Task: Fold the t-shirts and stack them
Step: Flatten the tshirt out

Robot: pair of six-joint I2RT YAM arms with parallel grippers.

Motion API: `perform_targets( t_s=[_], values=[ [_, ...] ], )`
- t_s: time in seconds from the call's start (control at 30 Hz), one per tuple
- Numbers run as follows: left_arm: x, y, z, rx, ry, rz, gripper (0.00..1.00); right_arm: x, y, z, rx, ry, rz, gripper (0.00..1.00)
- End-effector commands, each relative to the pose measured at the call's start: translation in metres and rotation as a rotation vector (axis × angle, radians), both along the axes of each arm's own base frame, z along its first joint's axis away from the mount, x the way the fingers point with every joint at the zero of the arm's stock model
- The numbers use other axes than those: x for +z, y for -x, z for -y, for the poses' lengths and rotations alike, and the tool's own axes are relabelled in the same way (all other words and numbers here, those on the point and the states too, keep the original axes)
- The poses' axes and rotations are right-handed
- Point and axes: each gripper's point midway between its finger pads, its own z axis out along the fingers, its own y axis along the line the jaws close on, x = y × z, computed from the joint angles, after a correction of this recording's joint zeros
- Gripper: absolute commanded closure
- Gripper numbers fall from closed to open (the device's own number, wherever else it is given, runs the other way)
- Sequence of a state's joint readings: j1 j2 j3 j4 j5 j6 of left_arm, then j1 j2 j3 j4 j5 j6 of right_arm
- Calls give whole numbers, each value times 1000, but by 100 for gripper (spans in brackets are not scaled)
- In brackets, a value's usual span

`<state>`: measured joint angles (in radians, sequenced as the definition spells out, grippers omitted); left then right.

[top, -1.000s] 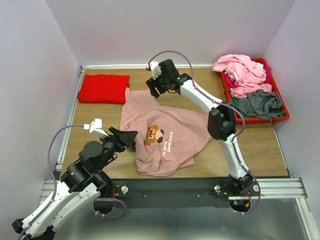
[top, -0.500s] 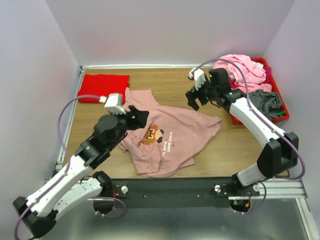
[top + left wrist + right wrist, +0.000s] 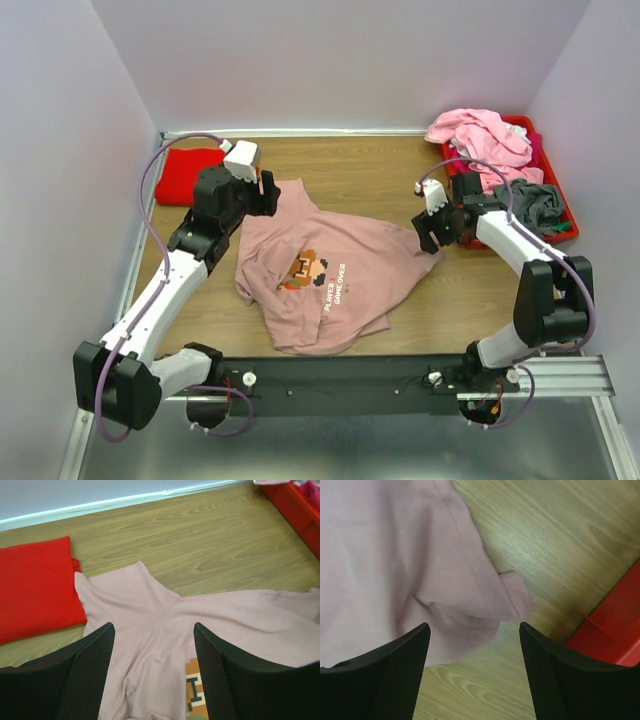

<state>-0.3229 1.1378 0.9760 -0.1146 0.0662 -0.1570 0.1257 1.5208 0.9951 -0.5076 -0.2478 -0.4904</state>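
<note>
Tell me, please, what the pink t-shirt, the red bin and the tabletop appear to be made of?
Pink t-shirt: soft, matte knit fabric, probably cotton; it wrinkles and lies limp on the surface.
Red bin: rigid plastic by its look, with smooth, straight walls and a moulded edge.
Tabletop: matte wood grain; whether it is solid wood or laminate cannot be told.

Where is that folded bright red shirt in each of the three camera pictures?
Top external: the folded red t-shirt lies far left, partly behind the left arm.
Left wrist: at the left edge, beside a pink sleeve.
Right wrist: not in it; the red there is the bin.
Shared landmark: the dusty-pink t-shirt, in all three.
</note>
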Motion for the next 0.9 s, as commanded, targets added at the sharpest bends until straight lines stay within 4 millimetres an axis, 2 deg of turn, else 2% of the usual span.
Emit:
perform_targets(
  t_s=[0.0, 0.03, 0.1, 0.13, 0.23, 0.4, 0.43, 0.5, 0.63, 0.73, 0.87],
  values=[
    [-13, 12, -4, -46, -72, 43, 28, -19, -1, 17, -8, 62, -44, 23],
    [-13, 13, -8, -26, -74, 62, 28, -26, -1, 19, -10, 76, -63, 25],
    [-31, 17, -13, -11, -87, 37, 28, -30, -4, 24, -15, 101, -71, 30],
    [-34, 19, -13, -12, -85, 34, 28, -34, -6, 25, -17, 112, -78, 31],
    [-33, 18, -11, -19, -76, 36, 28, -49, -9, 31, -16, 153, -116, 35],
    [-32, 17, -13, -9, -82, 43, 28, -50, -16, 34, -19, 169, -113, 40],
    [-31, 17, -13, -10, -80, 44, 28, -51, -17, 34, -18, 169, -116, 44],
    [-29, 18, -13, -7, -80, 50, 28, -48, -22, 32, -18, 165, -105, 50],
    [-25, 18, -17, 9, -84, 64, 29, -44, -33, 33, -20, 171, -87, 83],
    [-23, 18, -18, 14, -83, 70, 29, -33, -48, 33, -21, 183, -48, 92],
    [-24, 18, -18, 15, -86, 68, 29, -12, -77, 37, -41, 203, 21, 96]
  ],
)
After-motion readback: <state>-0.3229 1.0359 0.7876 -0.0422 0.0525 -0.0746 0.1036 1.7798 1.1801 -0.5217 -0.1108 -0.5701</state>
